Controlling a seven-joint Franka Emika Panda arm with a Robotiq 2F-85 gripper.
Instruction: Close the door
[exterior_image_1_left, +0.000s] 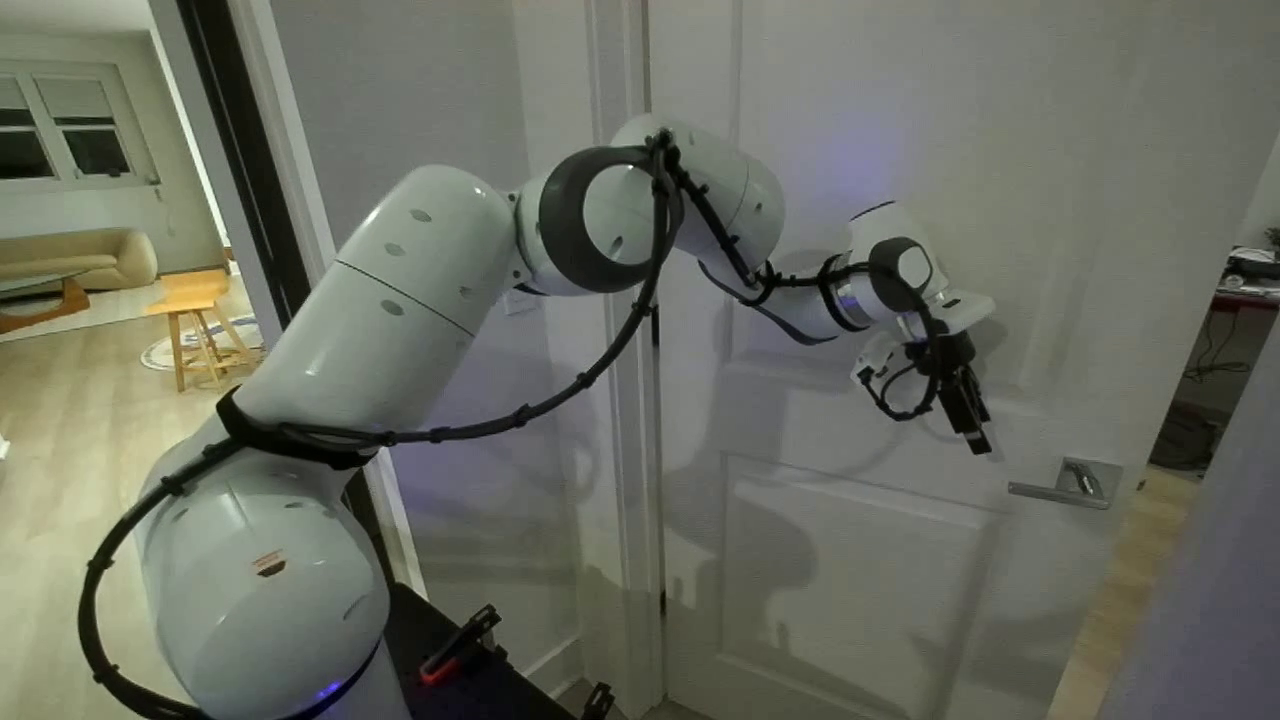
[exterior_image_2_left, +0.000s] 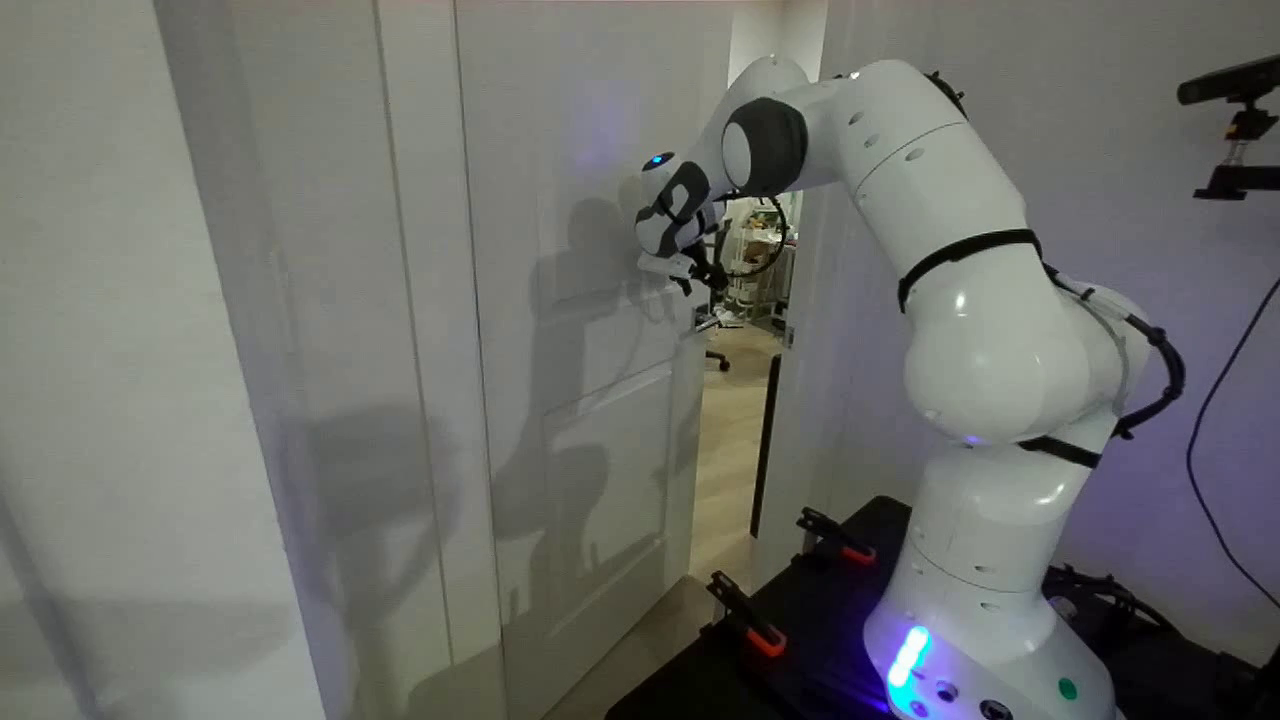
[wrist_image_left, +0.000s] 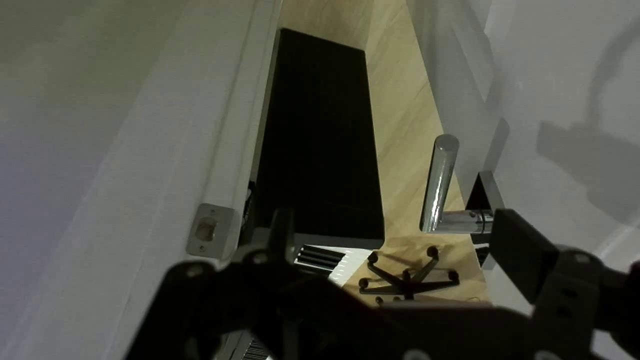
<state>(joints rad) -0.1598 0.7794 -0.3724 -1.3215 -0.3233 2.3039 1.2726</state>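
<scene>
Pale wood floor shows beyond the ajar white door

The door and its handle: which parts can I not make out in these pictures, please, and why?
Both exterior views: top of the door, cut off by the upper picture edge.
An exterior view: shape of the handle, too small.
Wrist view: part of the handle plate, hidden by the end effector.

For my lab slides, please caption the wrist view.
Open end effector in the foreground; beyond it, a silver lever handle on a white door standing ajar.
</scene>
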